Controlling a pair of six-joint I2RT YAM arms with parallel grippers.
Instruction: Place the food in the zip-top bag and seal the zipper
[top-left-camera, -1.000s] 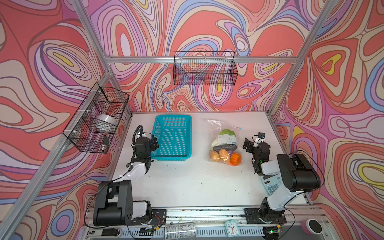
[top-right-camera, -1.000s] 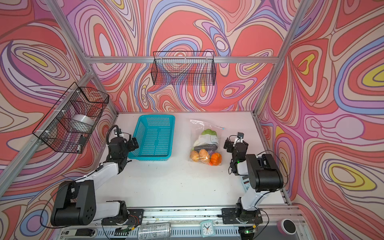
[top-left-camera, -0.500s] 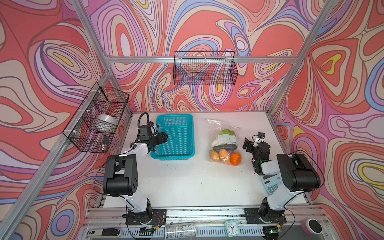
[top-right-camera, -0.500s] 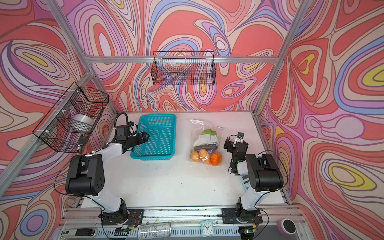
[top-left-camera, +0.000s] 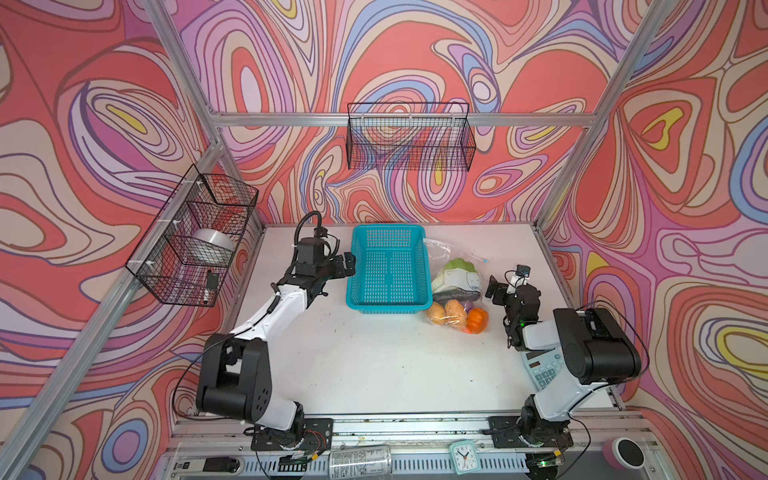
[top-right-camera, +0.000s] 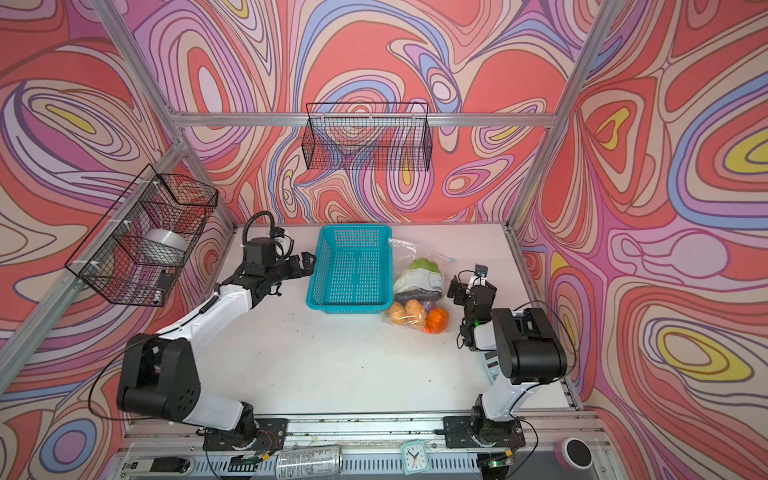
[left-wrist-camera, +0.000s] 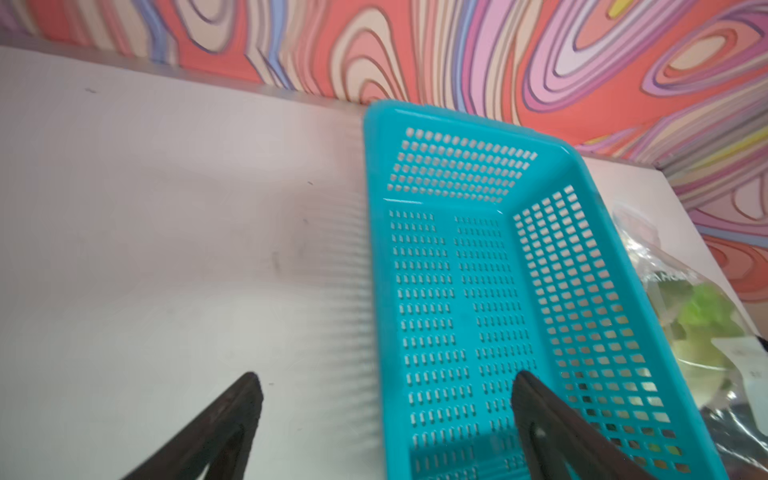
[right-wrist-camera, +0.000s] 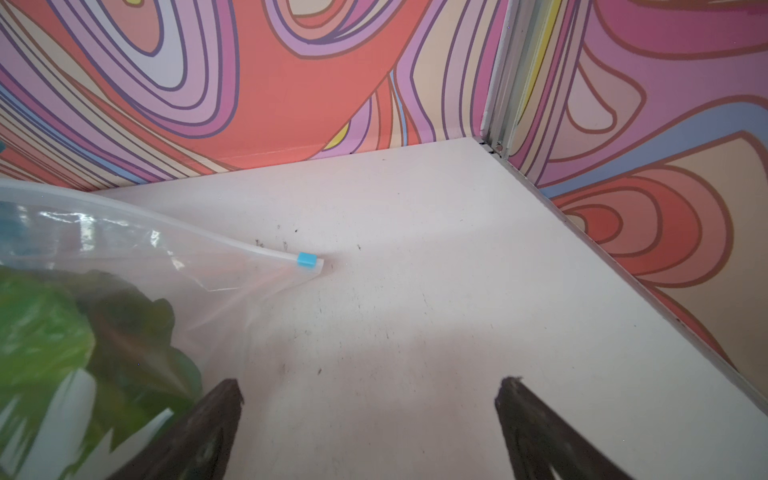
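Teal basket (top-left-camera: 388, 306) slid against zip-top bag (top-left-camera: 441, 254); left claw (left-wrist-camera: 385, 378), right claw (right-wrist-camera: 370, 382) both spread.

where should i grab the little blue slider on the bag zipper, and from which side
Pinch the blue slider across its two sides, straddling the zipper strip. Come from the right with the open right pincer: the slider lies at a flat corner of the bag on bare table, clear of the food.
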